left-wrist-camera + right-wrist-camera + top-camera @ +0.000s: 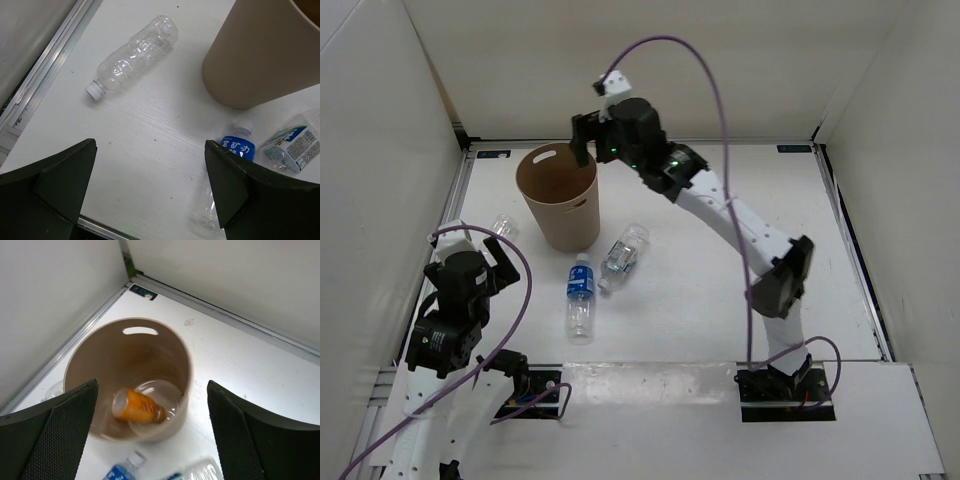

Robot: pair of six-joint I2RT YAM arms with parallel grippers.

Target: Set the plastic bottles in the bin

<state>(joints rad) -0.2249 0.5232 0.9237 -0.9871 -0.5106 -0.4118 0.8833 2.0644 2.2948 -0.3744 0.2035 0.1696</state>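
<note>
Three bottles lie on the table point(720, 320) outside the bin point(565, 215): a clear bottle point(132, 52) on its side to the bin's left, a blue-label bottle point(581, 295) in front of the bin with its white cap toward it, and a third bottle point(625, 250) lying aslant just beside that one, near the bin's base. One orange bottle point(136, 406) already lies on the bin's floor. The glassy shape under it may be another clear bottle, but the wrist view is too blurred to say. The right gripper point(585, 140) hangs over the bin's mouth, jaws wide with nothing between them. I judge the orange bottle's drop done and this arm free for another pick. The left gripper point(150, 155) hovers over the table left of the bin, jaws wide and empty, with the clear bottle ahead of it and apart from it. The task looks partway along, with the step in hand a fresh reach. For the left arm, that calls for moving forward over the clear bottle, setting the jaws across its body rather than along it, closing on the middle, and lifting above the tall rim before letting go. The right arm would have to rise off the bin and come down on one of the two front bottles without knocking its neighbour.
</note>
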